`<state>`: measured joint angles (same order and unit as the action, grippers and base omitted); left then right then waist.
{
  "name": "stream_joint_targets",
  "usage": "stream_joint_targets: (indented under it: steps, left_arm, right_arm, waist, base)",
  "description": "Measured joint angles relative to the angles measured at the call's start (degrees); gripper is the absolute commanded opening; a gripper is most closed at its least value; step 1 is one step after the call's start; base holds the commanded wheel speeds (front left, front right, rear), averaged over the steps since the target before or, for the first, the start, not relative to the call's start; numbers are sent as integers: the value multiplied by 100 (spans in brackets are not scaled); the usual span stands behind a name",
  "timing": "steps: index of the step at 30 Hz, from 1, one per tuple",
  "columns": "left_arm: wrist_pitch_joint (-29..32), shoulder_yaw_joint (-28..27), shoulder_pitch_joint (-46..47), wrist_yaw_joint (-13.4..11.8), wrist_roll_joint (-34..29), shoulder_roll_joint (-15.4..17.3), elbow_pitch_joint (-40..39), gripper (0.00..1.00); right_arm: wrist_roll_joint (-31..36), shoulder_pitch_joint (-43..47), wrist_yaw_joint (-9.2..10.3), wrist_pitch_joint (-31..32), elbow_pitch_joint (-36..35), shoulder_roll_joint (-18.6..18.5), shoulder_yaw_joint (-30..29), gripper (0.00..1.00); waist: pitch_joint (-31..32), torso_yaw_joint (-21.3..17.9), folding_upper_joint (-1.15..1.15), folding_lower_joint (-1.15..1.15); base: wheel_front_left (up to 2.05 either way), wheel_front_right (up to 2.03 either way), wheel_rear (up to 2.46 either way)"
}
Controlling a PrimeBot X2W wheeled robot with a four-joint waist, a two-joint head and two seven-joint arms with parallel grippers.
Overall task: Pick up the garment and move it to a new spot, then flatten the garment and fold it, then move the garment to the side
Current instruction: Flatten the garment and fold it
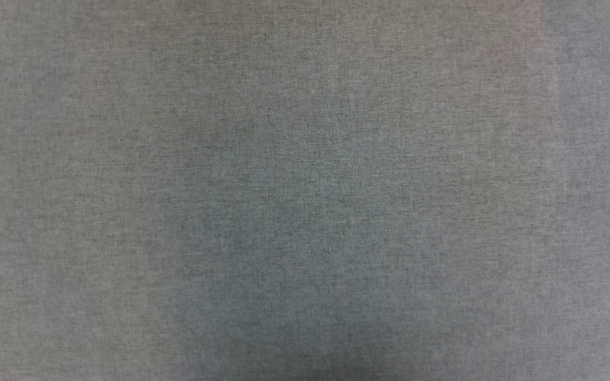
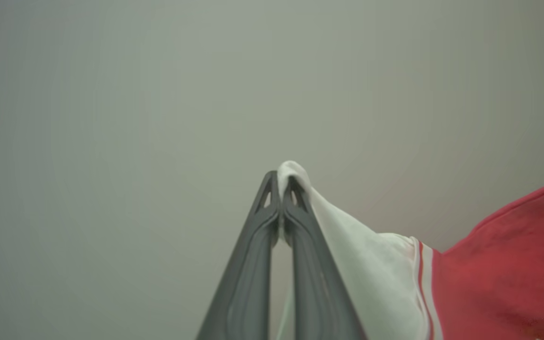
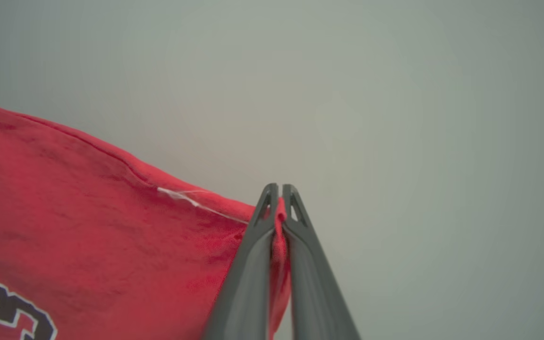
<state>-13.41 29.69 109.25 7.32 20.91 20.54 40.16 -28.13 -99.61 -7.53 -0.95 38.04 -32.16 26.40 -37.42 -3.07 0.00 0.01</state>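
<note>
The left gripper (image 2: 281, 180) is clamped on the garment's (image 2: 503, 264) white sleeve (image 2: 361, 255); the right gripper (image 3: 280, 190) is clamped on its red edge (image 3: 206, 206). The garment spans between them, apparently lifted; placing, flattening, folding and moving aside remain

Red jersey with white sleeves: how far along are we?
Done: the pickup. The left gripper is shut on a white sleeve of the red short-sleeved jersey garment, the right gripper on its red edge. In hand: holding it, apparently lifted. Left: laying down, flattening, folding, moving aside.
</note>
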Motion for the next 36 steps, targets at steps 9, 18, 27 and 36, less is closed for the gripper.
stream_joint_targets:
  steps: [9, 18, 27, 36]
  left_arm:
    - [-123, 109, -1419, 0, 399, 301, -201, 0]
    - [-125, -358, -3869, -112, 573, 568, -1412, 0]
    - [-124, -423, -6872, -478, 665, 690, -2399, 0]
    - [-124, -394, -9320, -934, 1000, 815, -3049, 0]
  right_arm:
    - [-597, 976, 0, -632, 420, 74, 787, 0]
    - [-1228, 2410, 0, -955, 288, -83, 1496, 0]
    - [-1715, 4220, 0, -1067, -248, -409, 2027, 0]
    - [-1998, 6072, 0, -1032, -657, -698, 2117, 0]
  waist:
    - [190, 18, 0, 0]
    - [760, 82, 0, -1]
    - [1525, 116, 0, -1]
    - [2294, 137, 0, -2]
  base:
    - [0, 0, 0]
    - [0, 0, 0]
    - [0, 0, 0]
    - [0, 0, 0]
